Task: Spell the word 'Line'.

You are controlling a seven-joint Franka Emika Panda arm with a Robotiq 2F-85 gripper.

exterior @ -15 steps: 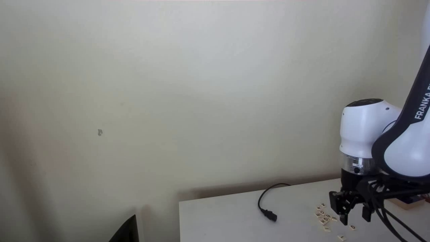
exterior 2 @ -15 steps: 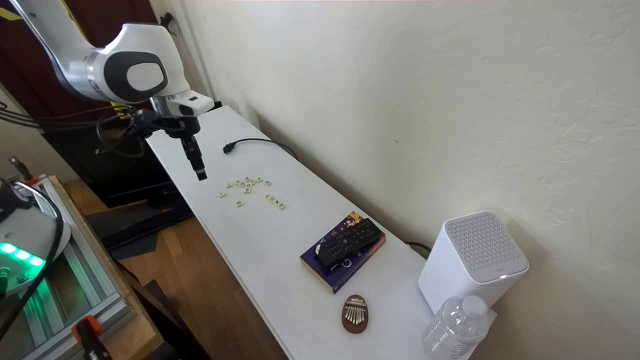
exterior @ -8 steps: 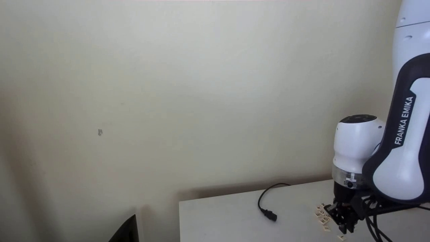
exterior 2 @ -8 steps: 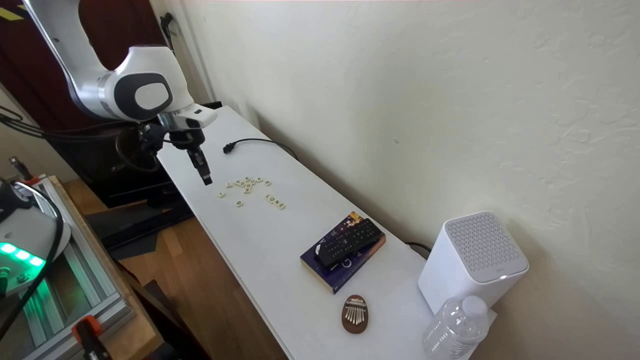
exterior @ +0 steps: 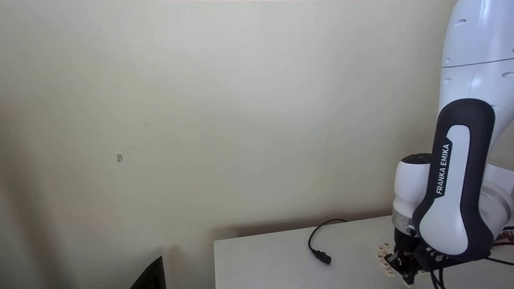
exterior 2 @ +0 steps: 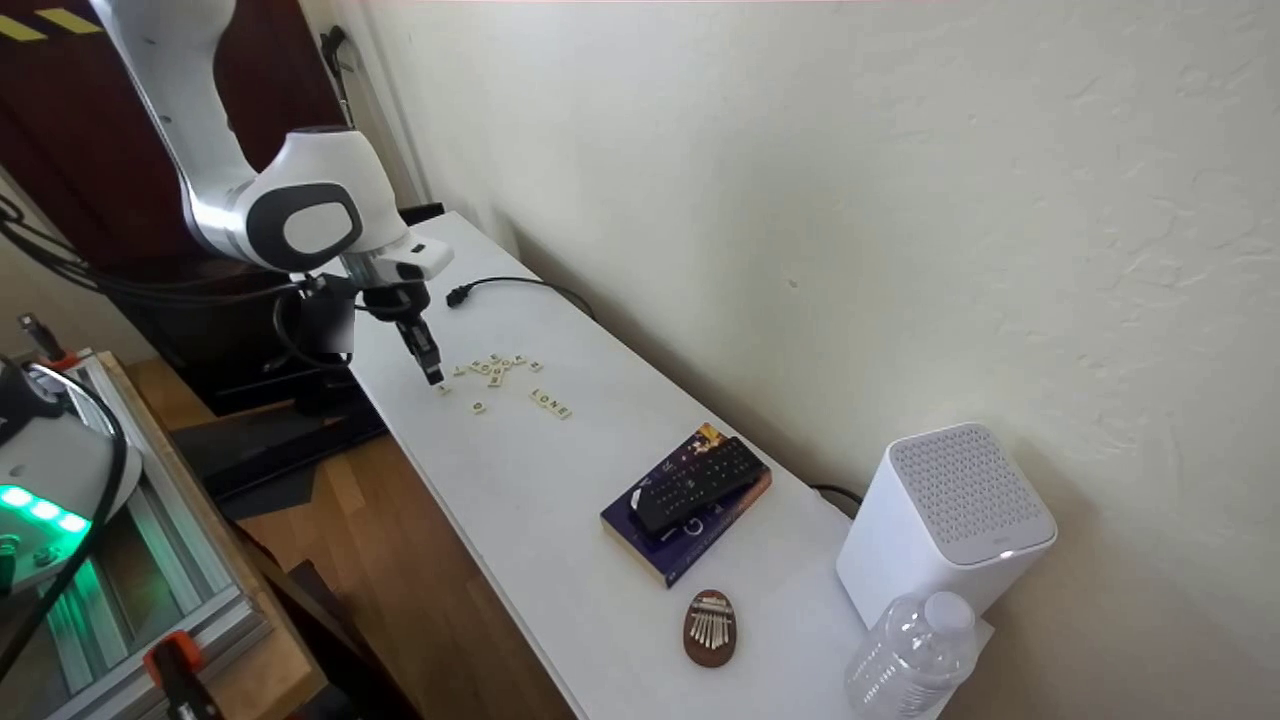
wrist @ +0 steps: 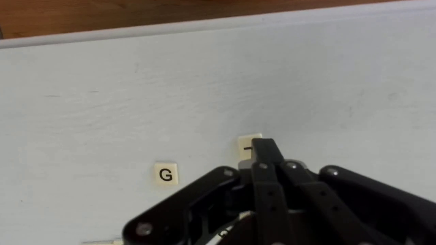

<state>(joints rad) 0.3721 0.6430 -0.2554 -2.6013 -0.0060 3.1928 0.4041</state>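
Observation:
Small pale tan letter tiles lie on the white table. In an exterior view a slanted row of tiles appears to read LONE. A loose heap of several tiles lies farther back. My gripper is shut with nothing visible between its fingertips. It points down over a lone tile showing a short dark stroke; the fingers cover part of that tile, and I cannot tell whether they touch it. A separate G tile lies left of the fingers in the wrist view. More tiles are mostly hidden under the gripper.
In an exterior view, a black remote on a dark blue book, a brown thumb piano, a clear bottle and a white box-like device stand toward the near end. A black cable lies by the wall. The table edge is close.
The arm has come down and across the table toward the lone tile. The gripper, spread a second ago, has shut on the way.

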